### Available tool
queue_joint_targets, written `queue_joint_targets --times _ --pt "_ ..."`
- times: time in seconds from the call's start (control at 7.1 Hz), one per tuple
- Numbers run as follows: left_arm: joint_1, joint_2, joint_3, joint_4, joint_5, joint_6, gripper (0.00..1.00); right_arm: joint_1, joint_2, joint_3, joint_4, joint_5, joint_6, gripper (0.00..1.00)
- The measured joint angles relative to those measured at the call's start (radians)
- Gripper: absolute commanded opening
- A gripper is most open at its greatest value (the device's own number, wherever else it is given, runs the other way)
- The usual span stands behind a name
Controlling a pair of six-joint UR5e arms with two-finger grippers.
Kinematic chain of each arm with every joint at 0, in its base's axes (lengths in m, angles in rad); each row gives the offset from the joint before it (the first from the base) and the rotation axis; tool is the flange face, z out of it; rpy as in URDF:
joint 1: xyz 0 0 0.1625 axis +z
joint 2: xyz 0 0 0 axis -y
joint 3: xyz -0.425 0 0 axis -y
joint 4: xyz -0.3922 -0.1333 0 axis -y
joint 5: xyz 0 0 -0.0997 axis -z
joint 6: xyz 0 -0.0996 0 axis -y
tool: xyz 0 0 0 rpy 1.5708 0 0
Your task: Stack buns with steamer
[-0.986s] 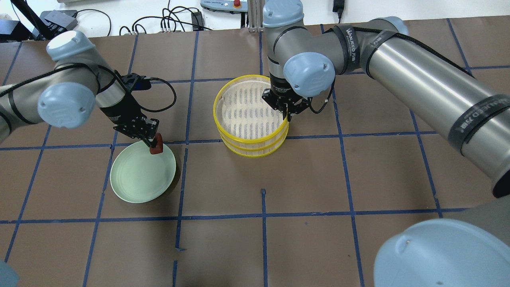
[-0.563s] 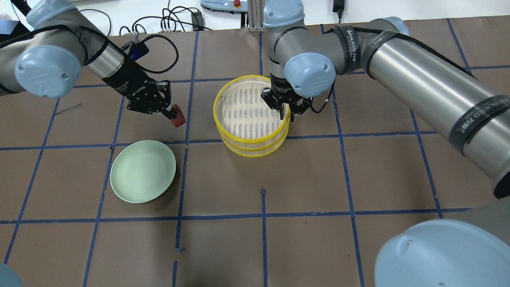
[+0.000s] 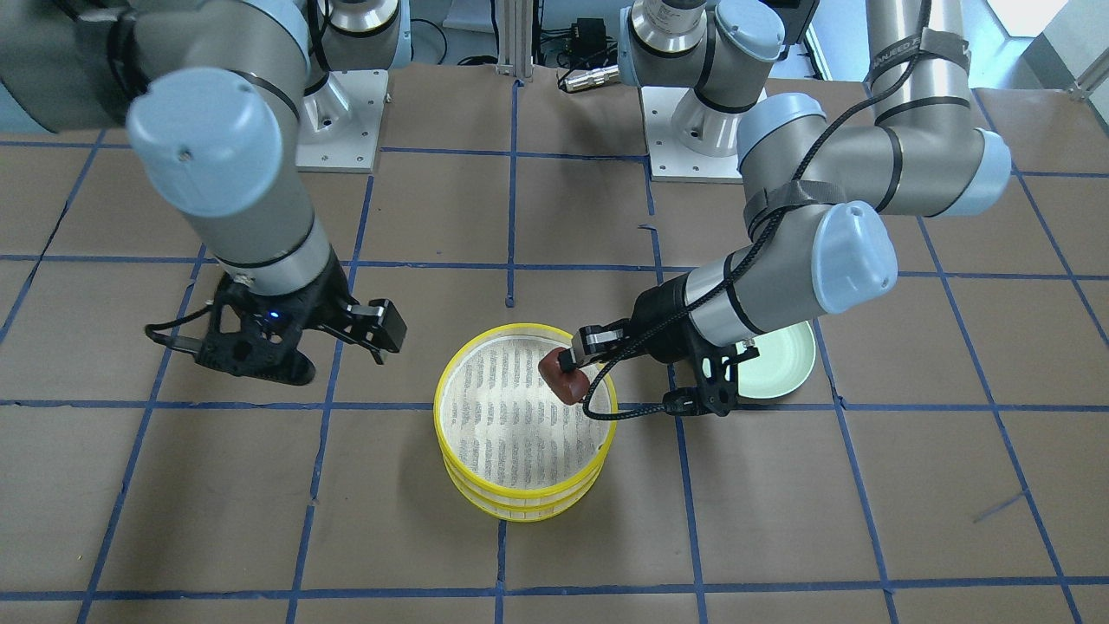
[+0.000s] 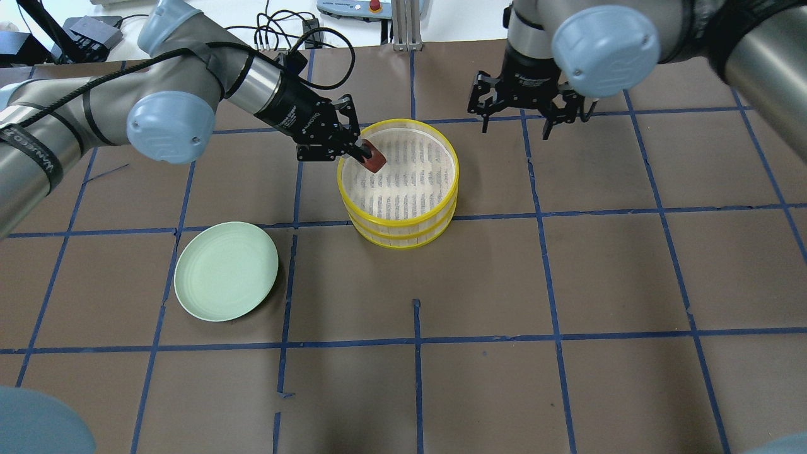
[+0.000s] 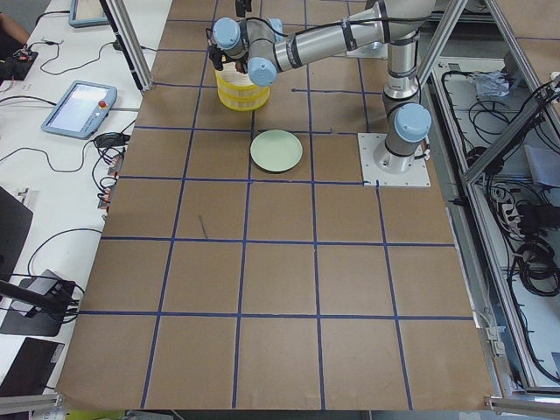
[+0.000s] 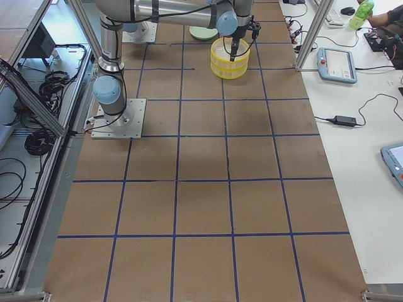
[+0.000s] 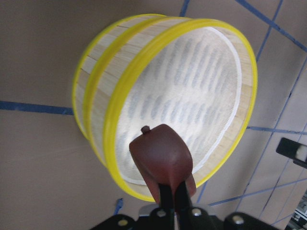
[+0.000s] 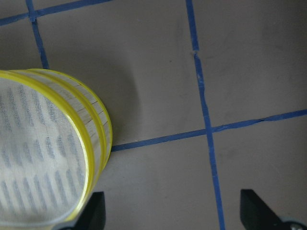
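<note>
Pale green plate: near left on the surface. Left gripper: jaws clamped on the reddish-brown bun, held over the left inner rim of the steamer. Steamer: two trays stacked, centre. Right gripper: jaws spread wide, holding nothing, far right of the steamer and apart from it.

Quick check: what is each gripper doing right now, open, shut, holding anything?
Left gripper: shut on the reddish-brown bun, held above the steamer near its rim.
Right gripper: open, empty, away from the steamer.
</note>
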Motion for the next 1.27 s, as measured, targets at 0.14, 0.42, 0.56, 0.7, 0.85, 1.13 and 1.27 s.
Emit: queue_joint_targets --times 0.14,0.42,0.56,0.7,0.85,1.13,1.27 --pt "-0.010 -0.004 0.005 0.017 0.020 -0.014 0.81 -0.031 -0.057 -0.003 0.057 0.011 -0.056 0.99" --pt "-0.015 0.029 0.026 0.006 0.105 -0.014 0.86 -0.059 -0.139 -0.007 0.140 0.016 -0.153 0.99" --pt "-0.016 0.075 0.055 -0.070 0.219 0.043 0.86 -0.083 -0.154 -0.005 0.154 0.016 -0.212 0.99" --pt "-0.016 0.137 0.102 -0.216 0.355 0.147 0.87 -0.104 -0.166 -0.001 0.168 0.015 -0.247 0.99" --pt "-0.017 0.191 0.158 -0.366 0.481 0.218 0.87 -0.107 -0.177 0.001 0.182 0.012 -0.258 1.00" --pt "-0.024 0.237 0.215 -0.525 0.685 0.288 0.89 -0.104 -0.184 0.002 0.201 0.006 -0.262 1.00" --pt "-0.025 0.249 0.210 -0.539 0.718 0.302 0.89 -0.104 -0.185 -0.002 0.219 0.005 -0.263 1.00"
